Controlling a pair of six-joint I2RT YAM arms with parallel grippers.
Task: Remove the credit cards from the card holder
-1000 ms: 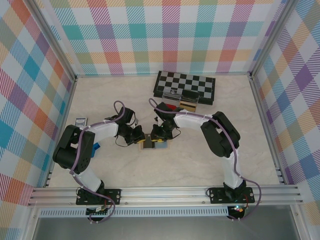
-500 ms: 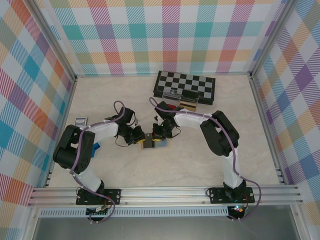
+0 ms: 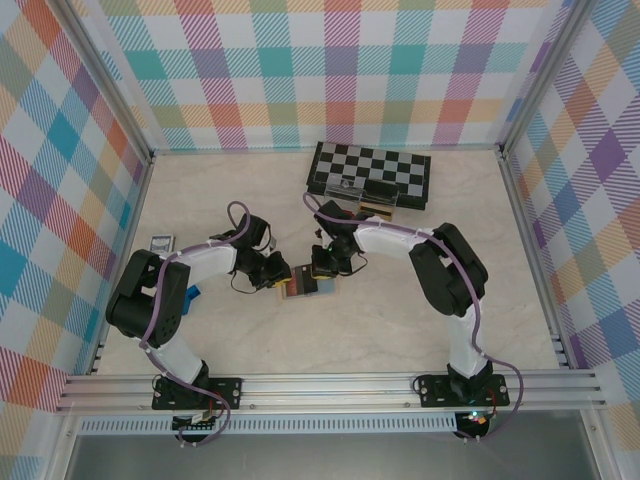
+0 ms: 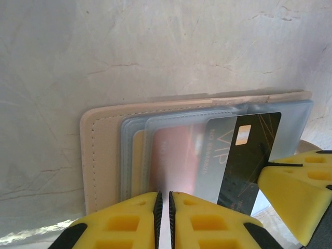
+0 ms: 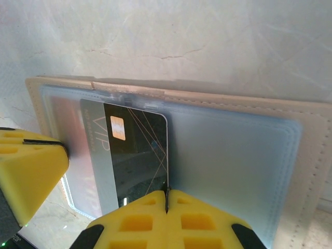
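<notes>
- Mid-table, between the two arms: a flat folding card holder [image 3: 310,289] of light blue panels with pale tan stitched edging lies open on the pale marbled table [image 4: 155,46].
- At the holder's edge, the left gripper [image 4: 164,197] has its yellow fingers slightly apart, apparently at the clear sleeve (the contact sits at the very bottom of the wrist view, so this is not certain).
- The right gripper [image 5: 167,194] is clamped on the corner of a dark grey plastic credit card [image 5: 137,155] marked "VIP", which is partway out of its pocket.
- A reddish plastic card [image 4: 176,155] shows through the frosted sleeve, tucked fully in.
- Handling, as judged: the dark grey card looks light, stiff and slick. Its thin edge offers little purchase, so the flat faces near a corner are the place to pinch.
- The card holder looks soft and light, and is likely to drag along with the card unless pinned.
</notes>
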